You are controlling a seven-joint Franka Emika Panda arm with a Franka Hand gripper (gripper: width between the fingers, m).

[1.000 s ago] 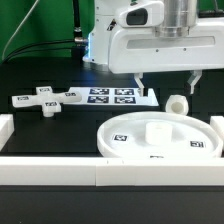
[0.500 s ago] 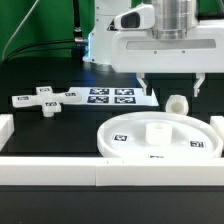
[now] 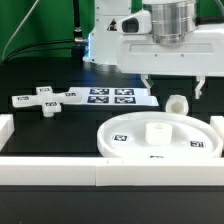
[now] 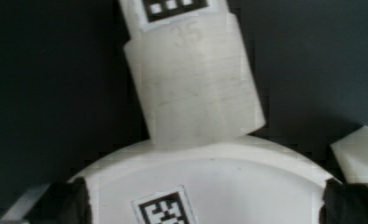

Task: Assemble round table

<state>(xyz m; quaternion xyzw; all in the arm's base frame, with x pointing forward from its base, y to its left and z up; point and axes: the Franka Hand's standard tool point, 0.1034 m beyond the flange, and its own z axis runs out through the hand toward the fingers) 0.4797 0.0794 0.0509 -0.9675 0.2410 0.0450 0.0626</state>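
One gripper (image 3: 173, 90) hangs with its two fingers spread apart above one short cylinder leg (image 3: 177, 104), not touching it. Just in front of the leg lies one round disc (image 3: 186, 130) with a central hub (image 3: 158, 130). One cross-shaped piece (image 3: 45, 100) lies well off to the exterior view's left. The marker board (image 3: 113, 96) sits between the cross-shaped piece and the leg. White border bars (image 3: 50, 168) fence the near edge.

Open table (image 3: 60, 135) beside disc (image 3: 135, 125), border bar (image 3: 50, 172) (front) blocking
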